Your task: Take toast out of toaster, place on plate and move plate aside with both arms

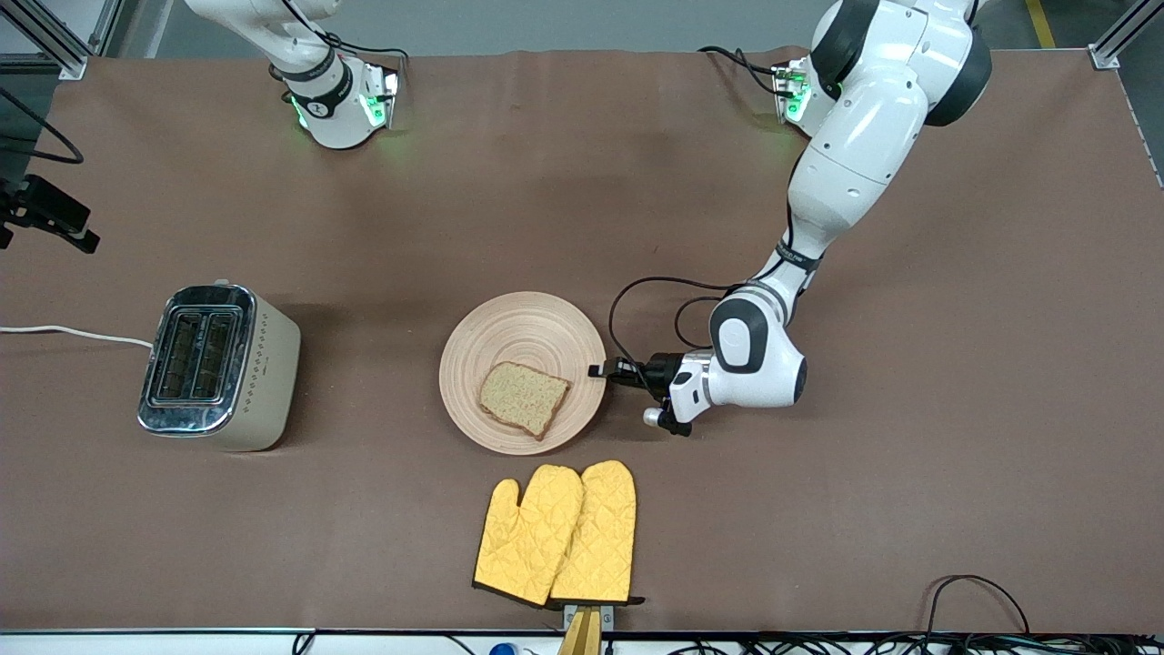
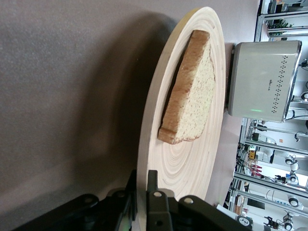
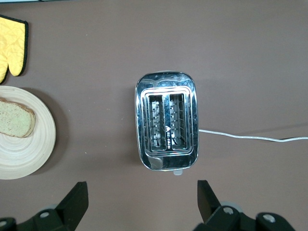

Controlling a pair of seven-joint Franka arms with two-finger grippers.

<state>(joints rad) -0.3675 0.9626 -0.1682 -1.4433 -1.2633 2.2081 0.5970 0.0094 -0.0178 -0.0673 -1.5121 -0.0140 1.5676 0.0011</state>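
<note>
Left gripper [image 1: 607, 371] low at the table, fingers pinched on the rim of the plate [image 1: 509, 318] at the edge toward the left arm's end. In the left wrist view I see the rim wedged between the two black fingers [image 2: 156, 202].

Toast [image 1: 523, 398] lies flat on the plate, off-centre, on the part nearer the front camera. Both toaster [image 1: 218, 364] slots look empty.

Right gripper [image 3: 139, 202] hangs high over the toaster, jaws spread wide, holding nothing; that arm waits.

My read: removal and placing are done, and only moving the plate aside remains. The plate extends from the left gripper toward the toaster. Its free rim faces the right arm. Yellow oven mitts [image 1: 556, 532] lie just beside the plate, nearer the camera.
</note>
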